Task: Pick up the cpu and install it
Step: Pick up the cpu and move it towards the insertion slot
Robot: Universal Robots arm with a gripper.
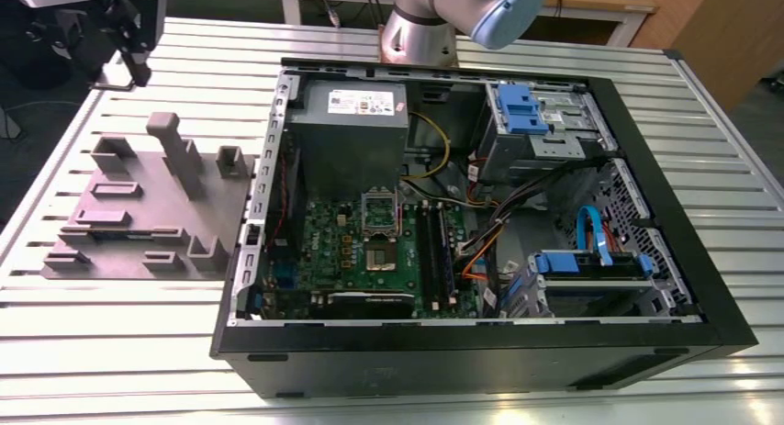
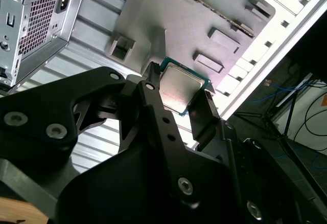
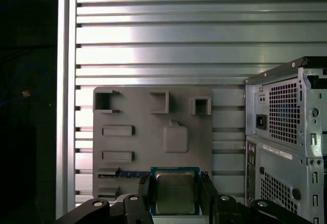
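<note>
The cpu (image 3: pixel 174 192) is a small square chip with a silver-grey metal top and a green rim. It sits between the two black fingers of my gripper (image 3: pixel 175 197), which is shut on its opposite edges. The second wrist view shows the same hold, with the cpu (image 2: pixel 180 85) lifted off the grey holder plate (image 2: pixel 168 19) and my gripper (image 2: pixel 179 95) around it. In the exterior view my gripper (image 1: pixel 138 62) hangs over the table's far corner on the exterior view's left, above the holder plate (image 1: pixel 135 223). The motherboard's socket (image 1: pixel 380 252) lies open inside the case.
The open computer case (image 1: pixel 465 361) takes up the middle of the slatted metal table (image 1: pixel 123 324), and its rear panel (image 3: pixel 286 142) stands close beside the holder plate (image 3: pixel 153 132). A thin green strip (image 3: pixel 122 173) lies on the plate. The arm's base (image 1: pixel 423 30) rises behind the case.
</note>
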